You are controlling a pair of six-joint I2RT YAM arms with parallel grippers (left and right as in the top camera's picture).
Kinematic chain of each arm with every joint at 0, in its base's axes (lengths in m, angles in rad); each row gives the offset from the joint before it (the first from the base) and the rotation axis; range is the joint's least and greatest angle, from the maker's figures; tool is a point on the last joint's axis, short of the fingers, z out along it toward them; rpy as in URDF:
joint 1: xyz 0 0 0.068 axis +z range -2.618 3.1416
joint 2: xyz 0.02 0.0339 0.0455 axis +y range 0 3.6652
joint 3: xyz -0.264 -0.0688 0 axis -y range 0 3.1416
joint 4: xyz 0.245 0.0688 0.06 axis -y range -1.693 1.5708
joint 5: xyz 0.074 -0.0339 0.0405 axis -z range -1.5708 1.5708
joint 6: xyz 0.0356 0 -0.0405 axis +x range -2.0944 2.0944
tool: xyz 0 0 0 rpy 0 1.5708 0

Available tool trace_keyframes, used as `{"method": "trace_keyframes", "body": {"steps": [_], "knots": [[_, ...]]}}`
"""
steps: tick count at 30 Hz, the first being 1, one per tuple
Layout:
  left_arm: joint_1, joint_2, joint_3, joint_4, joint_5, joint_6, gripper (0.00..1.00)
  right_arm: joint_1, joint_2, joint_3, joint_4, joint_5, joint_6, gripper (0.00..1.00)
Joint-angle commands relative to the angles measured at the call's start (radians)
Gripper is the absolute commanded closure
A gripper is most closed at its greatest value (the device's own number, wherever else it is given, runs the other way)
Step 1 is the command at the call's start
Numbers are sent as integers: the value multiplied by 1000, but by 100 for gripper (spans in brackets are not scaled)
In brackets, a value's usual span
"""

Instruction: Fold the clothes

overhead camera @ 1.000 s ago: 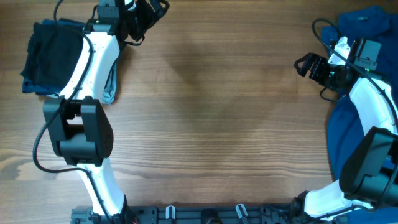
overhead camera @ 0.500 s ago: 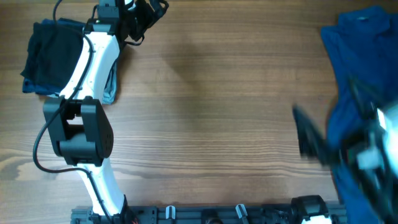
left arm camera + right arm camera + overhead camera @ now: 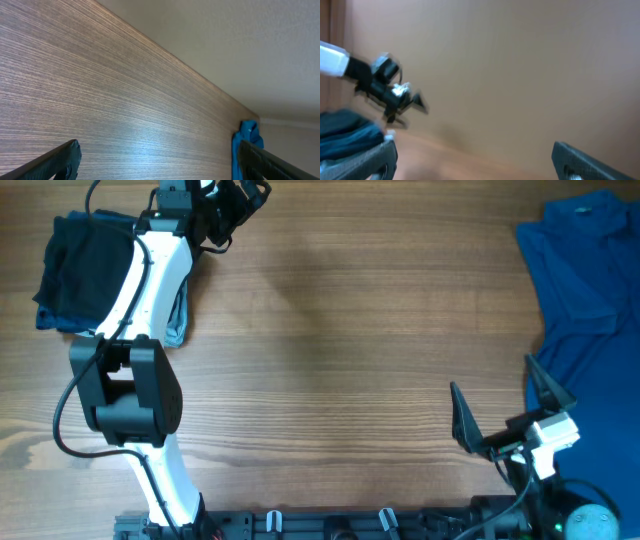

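Both gape: left claw (image 3: 157, 147) by folded dark garments (image 3: 75, 270), right claw (image 3: 505, 410) beside blue shirt (image 3: 585, 280).

A wooden table (image 3: 340, 330) carries dark folded garments (image 3: 75, 270) far-left and a blue shirt (image 3: 585, 290) right.

My left arm (image 3: 150, 270) showed white shells, black joint housings and a looping black cable (image 3: 58, 420); my right gripper (image 3: 490, 375) had black fingers (image 3: 465, 420).
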Motion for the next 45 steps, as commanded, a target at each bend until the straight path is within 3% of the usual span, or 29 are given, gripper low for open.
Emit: {"method": "trace_keyframes", "body": {"steps": [1,2,4,8,15,34,37,39,45], "knots": [[2,-4,0,2,-6,5,0,-6,-21,-163,158,61,66,0],[2,-4,0,2,-6,5,0,-6,-21,-230,199,138,167,0],[2,-4,0,2,-6,5,0,-6,-21,-280,212,187,229,0],[2,-4,0,2,-6,5,0,-6,-22,-355,214,205,231,0],[2,-4,0,2,-6,5,0,-6,-22,-354,31,220,231,0],[2,-3,0,2,-6,5,0,-6,-21,-354,28,216,264,0],[1,-42,0,-115,-105,5,0,-6,-21,-354,28,216,264,0],[1,-210,0,-317,-183,5,0,-6,-21,-354,28,216,264,0],[1,-745,0,-694,-453,5,0,-6,-21,-354,28,216,264,0]]}}
